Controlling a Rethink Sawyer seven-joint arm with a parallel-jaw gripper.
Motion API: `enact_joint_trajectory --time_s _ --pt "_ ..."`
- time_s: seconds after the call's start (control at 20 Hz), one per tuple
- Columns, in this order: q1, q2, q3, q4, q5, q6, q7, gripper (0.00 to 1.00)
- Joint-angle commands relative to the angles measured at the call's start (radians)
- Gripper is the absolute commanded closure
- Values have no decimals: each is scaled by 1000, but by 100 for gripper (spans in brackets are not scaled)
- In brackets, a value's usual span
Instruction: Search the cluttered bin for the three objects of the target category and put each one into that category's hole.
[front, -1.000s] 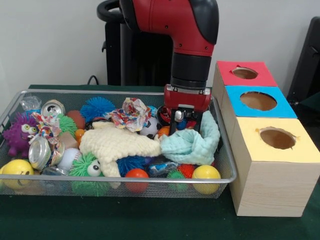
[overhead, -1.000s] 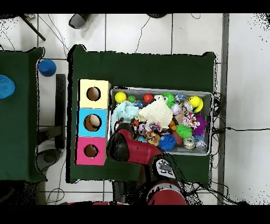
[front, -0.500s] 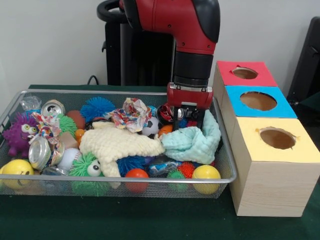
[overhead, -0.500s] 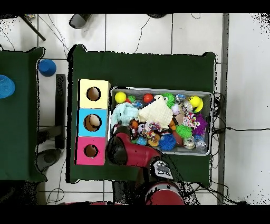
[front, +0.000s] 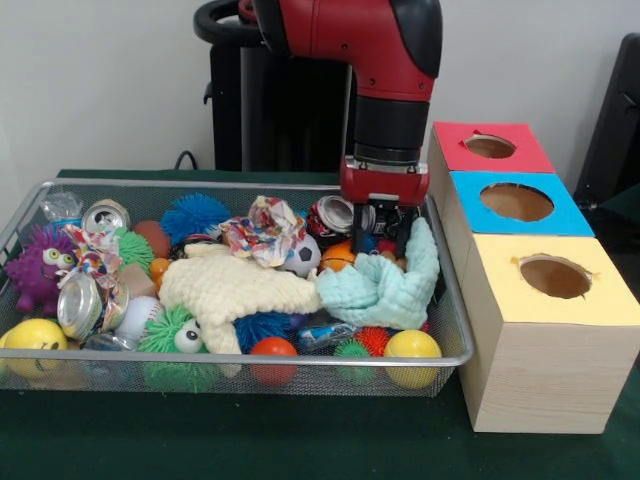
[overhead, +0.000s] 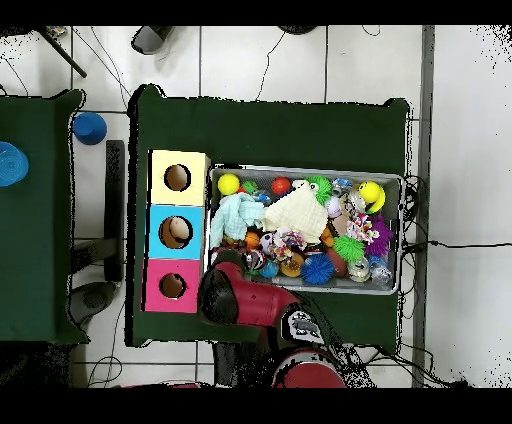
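A: Bin (front: 200, 185) status? Where's the target stuff?

B: Target category isn't named in the task, so the 3 objs can't be picked out for sure. Everything loose is seen inside the bin: balls, spiky toys, cloths, crushed cans. Nothing is seen sitting on the boxes; what's down inside the holes can't be made out.

A: Gripper?

B: Gripper (front: 382, 238) is held just above the clutter at the bin's box-side end. Fingers are spread, and nothing is seen pinched between them. A crushed can (front: 330, 213) is just beside it, a mint cloth (front: 385, 285) lies below and in front, and an orange ball (front: 340, 257) is near the finger on the can's side. In the overhead view the claw is hidden by the arm.

A: Step?

B: Judged as search/pick phase, no carry underway. Progress is judged early.

A: Next move needs?

B: One obj must be singled out and the claw centred over it before it's lowered. The cloth edge should be kept clear of the fingers, or it could get snagged w/ the pick. Then a lift and a short carry to the matching hole: red box (front: 490, 146), blue box (front: 517, 202) or yellow box (front: 555, 277), all right next to the bin.
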Motion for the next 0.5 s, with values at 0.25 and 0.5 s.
enact_joint_trajectory --time_s 0.25,0.5 --pt "-33 173 107 91 -23 44 223 0" --pt "-32 206 108 56 -13 -35 245 0"
